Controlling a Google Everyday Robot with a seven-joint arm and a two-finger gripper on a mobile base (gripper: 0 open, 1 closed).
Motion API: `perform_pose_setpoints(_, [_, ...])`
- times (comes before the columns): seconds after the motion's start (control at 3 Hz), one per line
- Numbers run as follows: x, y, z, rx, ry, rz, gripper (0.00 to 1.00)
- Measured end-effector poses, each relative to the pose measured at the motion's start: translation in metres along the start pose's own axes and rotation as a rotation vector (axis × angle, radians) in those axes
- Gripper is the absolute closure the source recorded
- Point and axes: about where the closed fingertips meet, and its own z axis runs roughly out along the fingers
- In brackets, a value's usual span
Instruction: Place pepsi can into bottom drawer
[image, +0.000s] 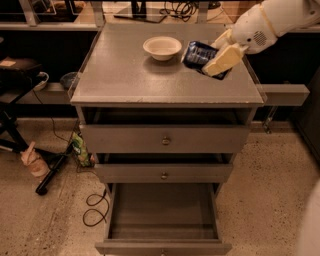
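The pepsi can (196, 53) is dark blue and tilted just above the right rear of the grey cabinet top (150, 82). My gripper (214, 54) comes in from the upper right and is shut on the can, with a cream finger (222, 59) across its right side. The bottom drawer (162, 246) is pulled far out at the foot of the cabinet, and its inside shows nothing in it. The gripper and can are well above and behind the drawer.
A cream-white bowl (162, 47) stands on the cabinet top left of the can. The two upper drawers (165, 140) are slightly out. A black cable (95, 207), a green packet (80, 149) and a bottle (32, 162) lie on the floor to the left.
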Motion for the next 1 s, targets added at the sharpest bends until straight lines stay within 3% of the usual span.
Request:
perform_pose_setpoints(0.33, [-0.027, 0.017, -0.031, 0.169, 0.026, -0.005, 1.00])
perform_pose_setpoints(0.67, [-0.056, 0.052, -0.068, 0.339, 0.020, 0.028, 1.00])
perform_pose_setpoints(1.0, [-0.059, 0.076, -0.087, 0.520, 0.062, 0.110, 1.00])
